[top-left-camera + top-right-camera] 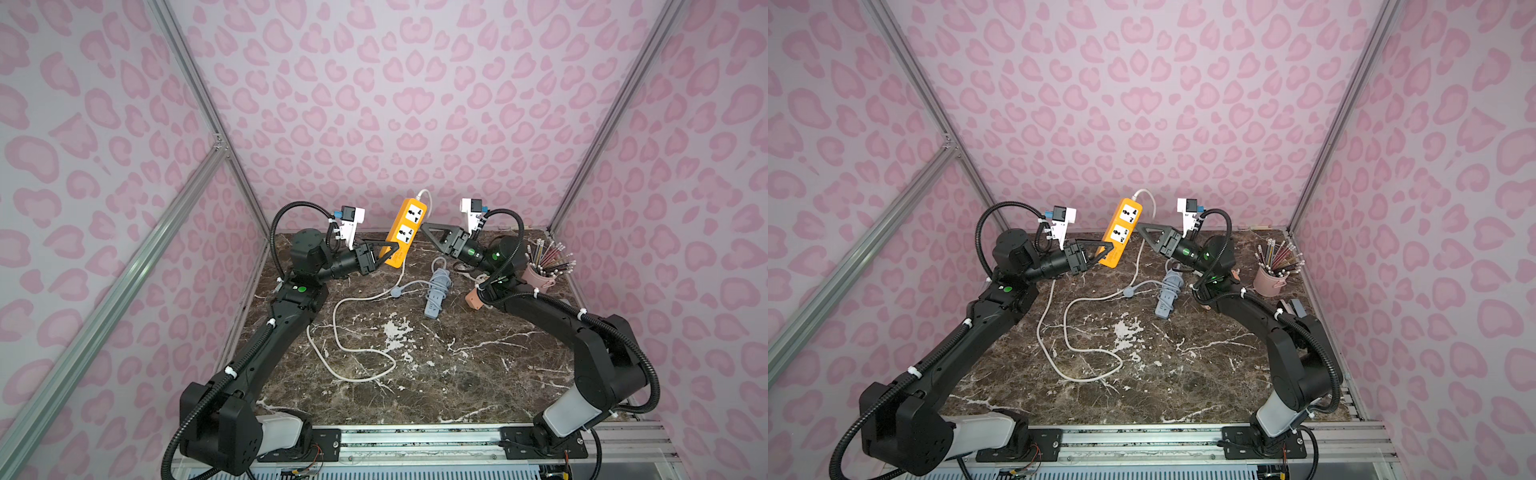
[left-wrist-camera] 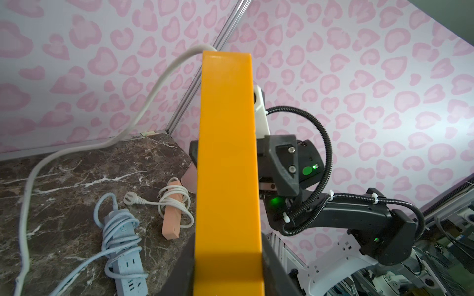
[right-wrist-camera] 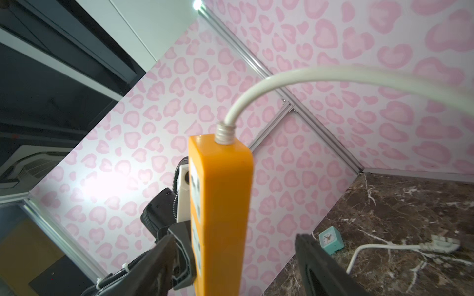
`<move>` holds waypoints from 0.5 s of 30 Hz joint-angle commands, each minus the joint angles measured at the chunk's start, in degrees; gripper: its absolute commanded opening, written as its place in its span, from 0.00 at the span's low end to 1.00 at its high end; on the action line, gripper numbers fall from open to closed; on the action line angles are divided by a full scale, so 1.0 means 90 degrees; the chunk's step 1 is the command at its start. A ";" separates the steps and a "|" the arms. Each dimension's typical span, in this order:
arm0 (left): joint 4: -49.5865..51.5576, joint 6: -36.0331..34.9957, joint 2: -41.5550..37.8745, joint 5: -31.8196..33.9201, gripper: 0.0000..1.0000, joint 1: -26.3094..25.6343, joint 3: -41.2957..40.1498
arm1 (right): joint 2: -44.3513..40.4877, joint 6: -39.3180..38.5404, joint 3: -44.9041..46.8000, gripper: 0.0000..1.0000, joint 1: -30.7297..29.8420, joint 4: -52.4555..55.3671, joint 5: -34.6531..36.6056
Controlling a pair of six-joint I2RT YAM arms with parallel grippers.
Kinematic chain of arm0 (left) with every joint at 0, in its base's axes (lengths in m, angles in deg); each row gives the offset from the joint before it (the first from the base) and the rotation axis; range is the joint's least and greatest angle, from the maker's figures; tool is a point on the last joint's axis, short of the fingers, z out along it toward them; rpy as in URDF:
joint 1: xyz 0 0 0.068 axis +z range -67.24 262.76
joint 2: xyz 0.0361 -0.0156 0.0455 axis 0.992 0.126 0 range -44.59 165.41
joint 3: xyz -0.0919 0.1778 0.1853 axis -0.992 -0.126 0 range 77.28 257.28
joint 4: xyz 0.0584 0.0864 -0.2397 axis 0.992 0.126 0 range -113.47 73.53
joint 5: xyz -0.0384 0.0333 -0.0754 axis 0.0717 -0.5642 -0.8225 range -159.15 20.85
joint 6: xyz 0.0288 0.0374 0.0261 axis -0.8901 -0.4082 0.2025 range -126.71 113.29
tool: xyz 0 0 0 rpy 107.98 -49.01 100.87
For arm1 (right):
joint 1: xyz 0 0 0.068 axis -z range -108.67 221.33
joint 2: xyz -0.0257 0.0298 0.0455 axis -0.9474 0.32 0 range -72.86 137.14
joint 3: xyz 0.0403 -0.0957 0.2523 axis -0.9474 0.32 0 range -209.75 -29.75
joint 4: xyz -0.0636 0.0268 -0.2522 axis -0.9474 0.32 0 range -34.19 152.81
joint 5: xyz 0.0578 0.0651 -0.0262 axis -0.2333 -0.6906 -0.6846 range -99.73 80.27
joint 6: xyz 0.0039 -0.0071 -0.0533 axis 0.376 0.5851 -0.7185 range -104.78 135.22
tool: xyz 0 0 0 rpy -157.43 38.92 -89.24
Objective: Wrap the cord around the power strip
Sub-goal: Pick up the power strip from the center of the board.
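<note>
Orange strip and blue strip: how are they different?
The orange strip stands upright in the air, held by the left tool. The blue strip lies flat on the table. The orange strip's white cord trails loose over the table, while the blue strip has its blue cord wound around it. Both are power strips with sockets.

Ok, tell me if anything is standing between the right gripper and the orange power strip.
Nothing visible does. The right gripper is open right beside the orange power strip. Only the strip's own white cord arches from its top end close by. The left gripper holds the strip's lower end from the opposite side.
</note>
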 commanded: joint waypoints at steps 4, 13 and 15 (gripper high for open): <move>-0.0757 0.0151 0.0005 -0.0303 0.03 -0.0173 -0.0079 | 0.0329 -0.0066 -0.0402 0.72 -0.0199 -0.0431 -0.0052; -0.0734 0.0346 0.0060 -0.0347 0.40 -0.0168 -0.0329 | 0.0598 0.0500 -0.0381 0.22 -0.0239 -0.1543 0.0216; -0.0801 0.0431 0.0101 -0.0387 0.45 -0.0172 -0.0373 | 0.0646 0.0508 -0.0414 0.18 -0.0267 -0.1627 0.0239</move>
